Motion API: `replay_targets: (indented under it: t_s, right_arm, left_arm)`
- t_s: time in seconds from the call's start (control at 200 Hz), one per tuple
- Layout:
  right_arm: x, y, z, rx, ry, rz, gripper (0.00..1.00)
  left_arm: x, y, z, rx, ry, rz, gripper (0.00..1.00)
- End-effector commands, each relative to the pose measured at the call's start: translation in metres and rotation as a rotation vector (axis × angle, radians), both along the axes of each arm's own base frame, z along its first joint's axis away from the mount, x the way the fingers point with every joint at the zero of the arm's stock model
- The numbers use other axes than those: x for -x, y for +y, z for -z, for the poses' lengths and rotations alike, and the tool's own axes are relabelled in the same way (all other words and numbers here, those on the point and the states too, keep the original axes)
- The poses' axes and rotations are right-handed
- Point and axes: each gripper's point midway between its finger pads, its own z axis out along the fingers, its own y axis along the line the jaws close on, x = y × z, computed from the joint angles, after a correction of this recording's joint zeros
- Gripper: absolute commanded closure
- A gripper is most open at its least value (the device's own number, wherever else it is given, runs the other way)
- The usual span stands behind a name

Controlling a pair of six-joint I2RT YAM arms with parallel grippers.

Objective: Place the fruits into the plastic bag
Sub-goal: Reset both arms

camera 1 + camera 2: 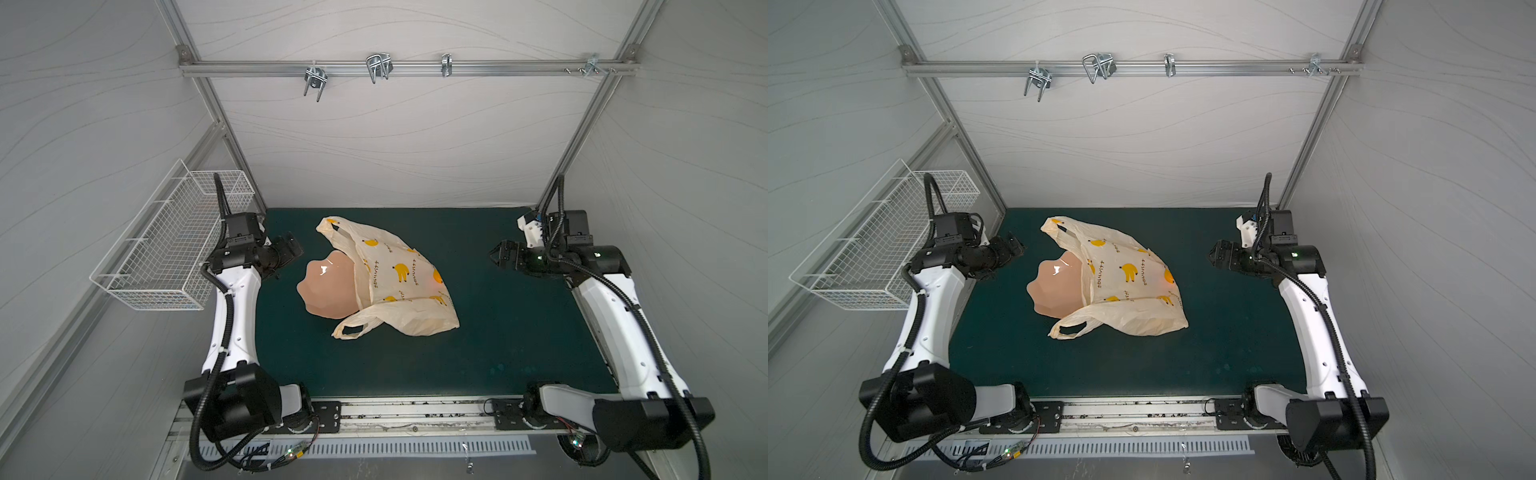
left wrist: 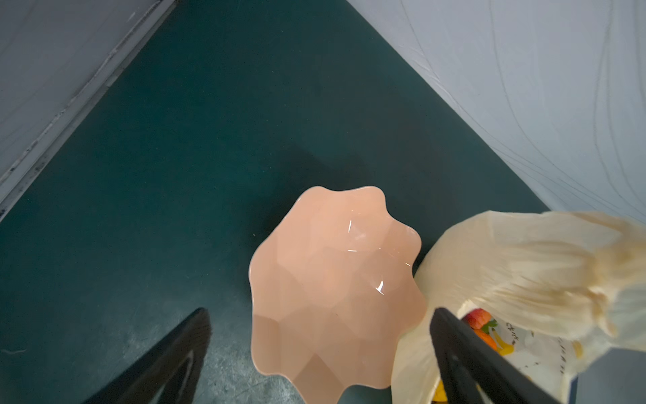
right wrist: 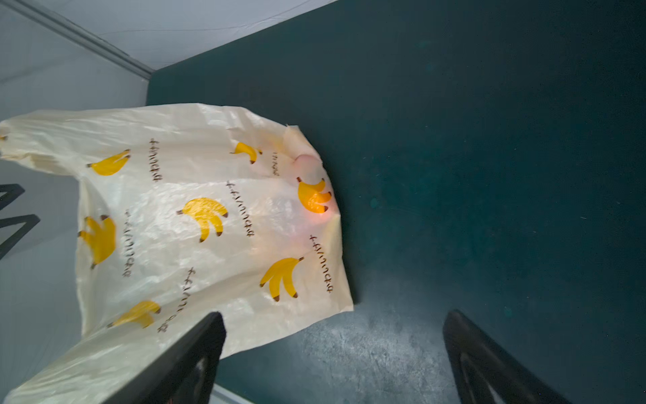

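The cream plastic bag (image 1: 399, 282) (image 1: 1125, 286) printed with bananas lies crumpled on the middle of the green mat, handles toward the left arm. The fruits lie inside it. Through its mouth in the left wrist view I see a red strawberry (image 2: 479, 318), an orange piece (image 2: 488, 340) and a yellow piece (image 2: 505, 348). An orange glow (image 3: 314, 210) shows through the plastic bag (image 3: 195, 224). My left gripper (image 1: 291, 245) (image 2: 321, 314) hangs open at the mat's left edge, holding nothing. My right gripper (image 1: 498, 253) (image 3: 335, 318) is open and empty, right of the bag and apart from it.
An empty pinkish scalloped plate (image 1: 328, 286) (image 2: 332, 280) sits against the bag's left side, partly under its handle. A white wire basket (image 1: 166, 249) hangs on the left wall. Metal hooks (image 1: 378, 66) hang from the back rail. Bare mat (image 1: 498, 332) stretches in front and right.
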Motion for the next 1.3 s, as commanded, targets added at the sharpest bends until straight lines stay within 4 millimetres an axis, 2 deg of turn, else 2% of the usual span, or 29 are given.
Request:
replay_targets:
  t_s: [0.0, 0.095, 0.155, 0.215, 0.26, 0.3, 0.44, 0.49, 0.55, 0.61, 0.71, 0.77, 0.855, 0.91, 0.965, 1.015, 1.106, 1.201, 1.256, 1.296]
  right_arm:
    - [-0.037, -0.039, 0.034, 0.103, 0.012, 0.116, 0.01]
    - [-0.062, -0.085, 0.069, 0.056, 0.051, 0.298, 0.01]
    - [-0.076, -0.113, 0.087, 0.016, 0.038, 0.402, 0.01]
    - [-0.085, -0.140, 0.107, 0.054, 0.008, 0.483, 0.01]
    - [-0.092, -0.152, 0.113, 0.102, -0.050, 0.507, 0.01]
    - [-0.098, -0.155, 0.119, 0.129, -0.111, 0.496, 0.01]
    - [-0.112, -0.142, 0.124, 0.262, -0.319, 0.382, 0.01]
    - [-0.112, -0.136, 0.131, 0.279, -0.341, 0.347, 0.01]
    - [-0.107, -0.132, 0.141, 0.263, -0.336, 0.334, 0.01]
    - [-0.100, -0.129, 0.137, 0.248, -0.377, 0.341, 0.01]
    - [-0.093, -0.116, 0.131, 0.229, -0.487, 0.313, 0.01]
    - [-0.089, -0.104, 0.133, 0.247, -0.499, 0.270, 0.01]
    - [-0.078, -0.091, 0.143, 0.302, -0.528, 0.230, 0.01]
    - [-0.073, -0.085, 0.149, 0.277, -0.535, 0.233, 0.01]
    - [-0.068, -0.075, 0.153, 0.240, -0.551, 0.215, 0.01]
    - [-0.067, -0.069, 0.155, 0.273, -0.585, 0.208, 0.01]
    - [-0.075, -0.067, 0.157, 0.263, -0.607, 0.221, 0.01]
    - [-0.084, -0.062, 0.182, 0.269, -0.594, 0.206, 0.01]
    - [-0.091, -0.061, 0.179, 0.275, -0.600, 0.211, 0.01]
    - [-0.090, -0.062, 0.187, 0.293, -0.533, 0.209, 0.01]
  left_arm:
    - [-0.033, 0.023, 0.024, -0.066, -0.047, -0.036, 0.00]
    - [-0.045, 0.038, 0.046, -0.159, -0.054, -0.035, 0.00]
    - [-0.054, 0.042, 0.048, -0.224, -0.109, 0.002, 0.00]
    - [-0.061, 0.043, 0.051, -0.273, -0.172, 0.041, 0.00]
    - [-0.066, 0.042, 0.053, -0.299, -0.223, 0.059, 0.00]
    - [-0.068, 0.040, 0.058, -0.314, -0.261, 0.075, 0.00]
    - [-0.065, 0.028, 0.078, -0.311, -0.339, 0.126, 0.00]
    - [-0.063, 0.025, 0.084, -0.298, -0.365, 0.124, 0.00]
    - [-0.060, 0.012, 0.091, -0.267, -0.392, 0.180, 0.00]
    - [-0.054, 0.006, 0.092, -0.256, -0.390, 0.195, 0.00]
    - [-0.052, -0.007, 0.083, -0.255, -0.504, 0.208, 0.00]
    - [-0.050, -0.022, 0.093, -0.270, -0.502, 0.262, 0.00]
    - [-0.044, -0.055, 0.114, -0.338, -0.496, 0.374, 0.00]
    - [-0.046, -0.069, 0.114, -0.392, -0.509, 0.434, 0.00]
    - [-0.048, -0.071, 0.121, -0.416, -0.495, 0.436, 0.00]
    - [-0.051, -0.071, 0.129, -0.425, -0.500, 0.441, 0.00]
    - [-0.049, -0.068, 0.128, -0.429, -0.497, 0.416, 0.00]
    - [-0.049, -0.062, 0.131, -0.445, -0.524, 0.375, 0.00]
    - [-0.050, -0.060, 0.133, -0.448, -0.515, 0.361, 0.00]
    - [-0.050, -0.051, 0.135, -0.455, -0.495, 0.312, 0.00]
